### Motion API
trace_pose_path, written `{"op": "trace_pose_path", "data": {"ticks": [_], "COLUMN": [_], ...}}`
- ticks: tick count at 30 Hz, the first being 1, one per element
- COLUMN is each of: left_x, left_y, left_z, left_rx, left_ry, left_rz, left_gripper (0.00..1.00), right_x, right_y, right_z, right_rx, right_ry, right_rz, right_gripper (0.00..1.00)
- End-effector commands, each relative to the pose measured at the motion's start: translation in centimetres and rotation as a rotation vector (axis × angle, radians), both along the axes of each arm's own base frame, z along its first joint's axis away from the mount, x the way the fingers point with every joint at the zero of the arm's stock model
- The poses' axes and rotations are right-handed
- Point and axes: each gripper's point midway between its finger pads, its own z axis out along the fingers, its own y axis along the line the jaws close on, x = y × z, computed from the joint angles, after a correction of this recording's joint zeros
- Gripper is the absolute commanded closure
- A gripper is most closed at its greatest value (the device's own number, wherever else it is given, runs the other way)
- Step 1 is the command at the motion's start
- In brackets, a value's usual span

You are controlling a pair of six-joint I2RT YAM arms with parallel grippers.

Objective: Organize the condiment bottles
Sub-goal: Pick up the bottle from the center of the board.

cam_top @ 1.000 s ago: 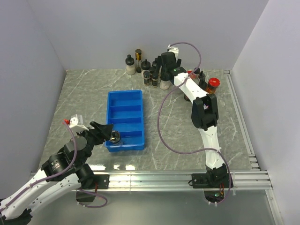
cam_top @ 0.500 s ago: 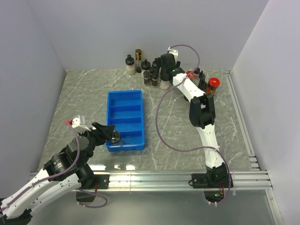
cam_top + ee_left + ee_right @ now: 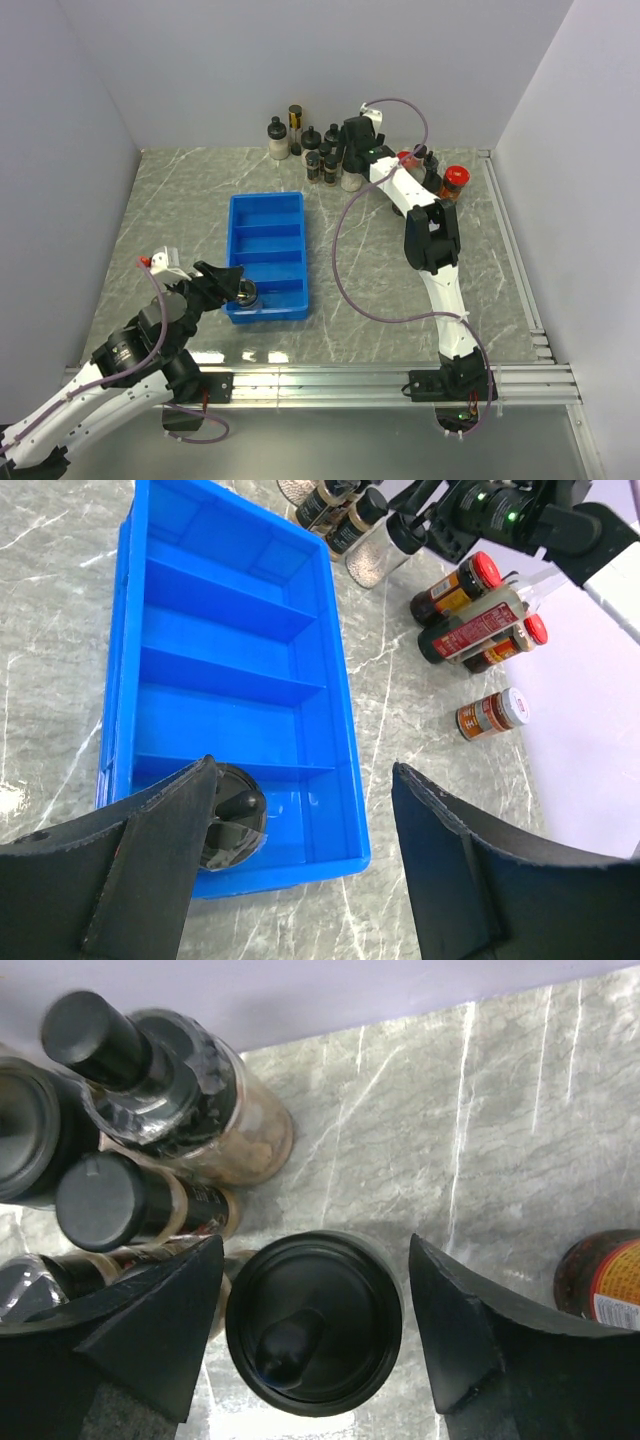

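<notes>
Since a second ago the right arm's elbow has shifted slightly left and the right gripper has settled closer over the far cluster of condiment bottles. The left arm has barely moved.

Right gripper: the jaws stand apart, astride a black-capped jar directly between them. A thin sliver of space shows on each side of the cap, and no firm grip is evident. To its left stand a tall bottle with pale contents and a smaller black-capped bottle. To its right, at the picture's edge, is a bottle with an orange label; the writing is too small to read.

Left gripper: wide open and holding nothing. It hangs over the near end of the blue tray. One black-capped jar in the tray stands in the nearest compartment, just beside the gripper's left finger.

Labels: the left wrist view shows the red-capped bottles beyond and right of that gripper, with dark red and orange labels. A pale-capped bottle stands apart from them. No print is legible.

Only the top view shows both arms together, well apart on the grey marbled table.
</notes>
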Motion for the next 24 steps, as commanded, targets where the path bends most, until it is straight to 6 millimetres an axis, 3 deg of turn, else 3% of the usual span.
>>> {"op": "trace_pose_path", "data": {"ticks": [1,12,17,21,22,24], "left_x": [-0.1,-0.2,-0.4,-0.6,-0.6,-0.6], "left_y": [-0.1,0.1,0.3,0.6,0.6,0.8], "left_z": [0.0,0.1,0.3,0.7,0.7,0.9], "left_rx": [-0.011,-0.016,-0.028,-0.042,-0.040,-0.040], "left_ry": [-0.003,-0.006,-0.005,-0.015,-0.015,-0.019], "left_rz": [-0.005,-0.005,-0.001,0.001,0.002,0.007], "left_gripper": [0.24,0.24,0.24,0.25,0.24,0.24], "right_x": [-0.3,-1.6,-2.8,-5.4,-6.0,-7.8], "right_y": [-0.7,-1.7,-1.9,-2.5,-2.6,-2.6], "right_z": [-0.4,-0.3,0.0,2.2,2.6,4.1], "right_rx": [0.004,-0.008,-0.021,-0.018,-0.017,0.007], "right_ry": [0.007,0.027,0.041,0.021,0.021,0.019], "right_rz": [-0.025,-0.045,-0.045,-0.042,-0.039,-0.022], "right_gripper": [0.24,0.38,0.63,0.85,0.97,1.00]}}
